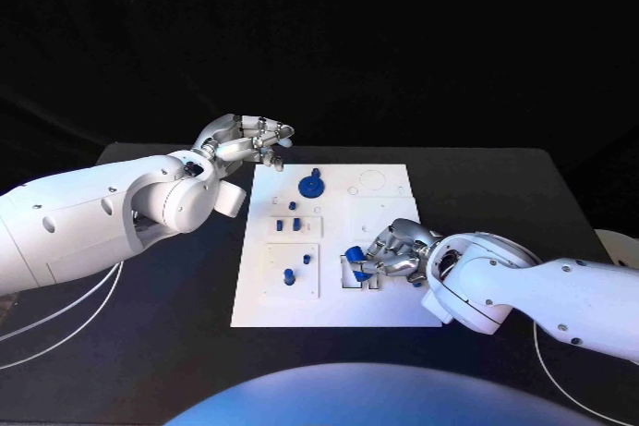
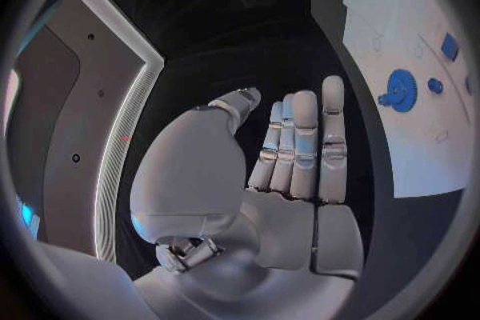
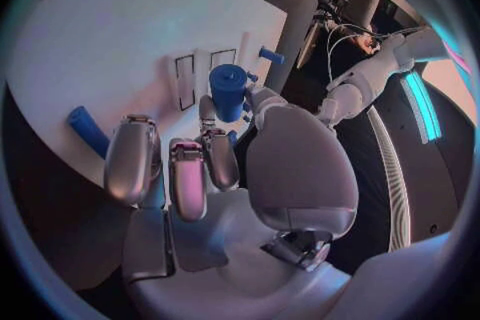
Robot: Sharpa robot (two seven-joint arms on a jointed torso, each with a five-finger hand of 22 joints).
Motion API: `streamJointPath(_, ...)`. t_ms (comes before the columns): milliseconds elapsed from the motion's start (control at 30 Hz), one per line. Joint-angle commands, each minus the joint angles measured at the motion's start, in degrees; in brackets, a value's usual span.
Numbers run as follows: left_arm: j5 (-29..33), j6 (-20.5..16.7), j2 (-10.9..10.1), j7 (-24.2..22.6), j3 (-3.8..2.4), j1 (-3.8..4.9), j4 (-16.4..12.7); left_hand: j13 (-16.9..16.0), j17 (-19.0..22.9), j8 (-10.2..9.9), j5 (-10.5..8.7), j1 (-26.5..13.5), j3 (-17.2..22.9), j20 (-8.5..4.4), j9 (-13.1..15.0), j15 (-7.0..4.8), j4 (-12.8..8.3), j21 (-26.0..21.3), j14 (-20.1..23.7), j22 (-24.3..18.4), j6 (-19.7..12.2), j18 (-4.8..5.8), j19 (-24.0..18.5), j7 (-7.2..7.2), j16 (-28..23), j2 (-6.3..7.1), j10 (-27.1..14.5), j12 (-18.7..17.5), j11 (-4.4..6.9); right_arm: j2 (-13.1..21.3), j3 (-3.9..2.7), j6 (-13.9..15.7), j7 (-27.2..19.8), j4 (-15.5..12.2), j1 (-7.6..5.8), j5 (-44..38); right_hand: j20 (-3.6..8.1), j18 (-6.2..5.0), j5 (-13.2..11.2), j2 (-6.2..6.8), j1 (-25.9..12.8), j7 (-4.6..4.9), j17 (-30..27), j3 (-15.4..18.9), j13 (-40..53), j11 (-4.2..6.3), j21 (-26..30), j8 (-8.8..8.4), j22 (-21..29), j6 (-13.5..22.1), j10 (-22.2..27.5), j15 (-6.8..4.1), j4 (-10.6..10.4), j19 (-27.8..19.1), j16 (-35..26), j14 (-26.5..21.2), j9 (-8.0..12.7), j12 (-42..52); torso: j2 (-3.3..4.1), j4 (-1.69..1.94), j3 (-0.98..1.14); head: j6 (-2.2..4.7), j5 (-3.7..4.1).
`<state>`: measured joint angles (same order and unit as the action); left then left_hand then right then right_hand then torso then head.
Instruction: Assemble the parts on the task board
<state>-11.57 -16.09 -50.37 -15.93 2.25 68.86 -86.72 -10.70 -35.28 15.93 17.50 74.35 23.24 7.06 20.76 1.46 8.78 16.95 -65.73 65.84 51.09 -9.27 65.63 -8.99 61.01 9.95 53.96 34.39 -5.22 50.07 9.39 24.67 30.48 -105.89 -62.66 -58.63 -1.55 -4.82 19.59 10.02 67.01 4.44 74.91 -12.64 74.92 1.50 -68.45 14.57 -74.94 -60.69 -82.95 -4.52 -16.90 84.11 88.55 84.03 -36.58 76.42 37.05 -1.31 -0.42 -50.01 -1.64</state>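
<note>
The white task board [image 1: 333, 301] lies in the middle of the black table. My right hand [image 1: 397, 250] rests over the board's near right part and pinches a blue cylinder [image 3: 228, 92] between thumb and fingers [image 3: 215, 156]; the same cylinder [image 1: 355, 253] shows at the fingertips, beside a rectangular slot. My left hand [image 1: 247, 139] hovers above the board's far left corner, fingers [image 2: 305, 144] straight, holding nothing. A blue gear [image 1: 313, 184] sits on the far part of the board, also seen as the gear [image 2: 400, 86].
Small blue parts sit on the board's left half: a peg [image 1: 293, 204], two pieces [image 1: 283, 225] in a recessed plate, and two pieces [image 1: 289, 276] nearer me. A blue peg [image 3: 88, 130] lies loose on the board. White cables [image 1: 66, 324] run over the table at the left.
</note>
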Motion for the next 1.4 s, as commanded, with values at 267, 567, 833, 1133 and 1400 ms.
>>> streamJointPath(267,0.0,0.6,0.0,-0.4,-0.04,0.02,-0.2,0.1,0.1,0.2,-0.05,-0.1,-0.1,0.26,0.0,-0.06,0.2,-0.2,0.4,-0.1,-0.4,-0.94,0.3,-0.01,-0.3,-0.36,-0.4,-0.1,-0.15,-0.5,0.02,-2.9,0.9,0.2,0.09,-2.4,0.12,0.58,-0.7,0.32,-1.5,-1.54,10.8,0.5,2.5,-0.18,0.2,0.06,-7.8,-1.9,-0.2,-0.3,0.1,-0.1,0.3,5.1,-0.1,-0.2,0.01,-0.02,0.03,0.01,-0.3)
streamJointPath(567,0.0,0.7,-0.1,-0.3,-0.04,0.02,-0.2,0.1,0.1,0.2,-0.06,-0.1,-0.1,0.26,0.0,-0.05,0.2,-0.2,0.4,-0.1,-0.4,-0.94,0.3,-0.02,-0.2,-0.33,-0.5,-0.1,-0.17,-0.7,0.02,-3.1,0.8,-0.1,0.15,-2.5,0.11,0.57,-0.8,0.33,-1.6,-1.56,10.7,0.5,2.6,-0.18,0.3,0.07,-7.8,-2.0,-0.3,-0.3,0.2,-0.1,0.3,5.1,-0.2,0.0,0.0,-0.06,0.02,0.01,-0.38)
streamJointPath(833,0.0,0.7,-0.1,-0.3,-0.04,0.02,-0.3,0.1,0.1,0.2,-0.06,-0.1,-0.1,0.26,0.0,-0.05,0.2,-0.2,0.4,-0.1,-0.4,-0.94,0.3,-0.02,-0.2,-0.33,-0.5,-0.1,-0.17,-0.8,0.02,-3.2,0.8,0.1,0.17,-2.6,0.11,0.58,-0.8,0.29,-1.7,-1.58,10.7,0.5,2.6,-0.17,0.3,0.09,-7.8,-2.0,-0.3,-0.3,0.2,-0.1,0.3,5.1,-0.2,0.0,0.05,0.02,0.03,0.01,-0.37)
streamJointPath(1133,0.0,0.6,-0.1,-0.2,-0.04,0.03,-0.3,0.1,0.1,0.2,-0.06,-0.1,-0.1,0.26,0.0,-0.05,0.2,-0.2,0.4,-0.1,-0.4,-0.94,0.3,-0.02,-0.2,-0.33,-0.5,-0.1,-0.17,-1.2,0.02,-3.9,1.0,1.0,0.17,-3.3,0.09,0.48,-7.3,-0.05,-6.3,-1.62,10.4,6.0,2.3,-0.16,1.0,-0.03,-7.8,-2.1,-0.1,-0.31,0.0,-0.2,0.2,5.1,-1.0,-0.6,0.0,-0.01,0.01,0.01,-0.53)
streamJointPath(1400,0.0,0.6,-0.1,-0.2,-0.04,0.03,-0.3,0.1,0.1,0.2,-0.06,-0.1,-0.1,0.26,0.0,-0.05,0.2,-0.2,0.4,-0.1,-0.4,-0.94,0.3,-0.02,-0.2,-0.33,-0.5,-0.1,-0.17,-1.2,0.03,-3.7,1.1,1.6,0.17,-4.3,0.04,0.38,-7.7,-1.4,-7.5,-1.54,10.1,13.5,1.9,-0.24,1.8,-0.13,-7.7,-1.9,0.2,-0.25,0.0,-0.3,0.0,5.0,-1.7,-1.1,-0.03,-0.05,0.02,0.01,-0.5)
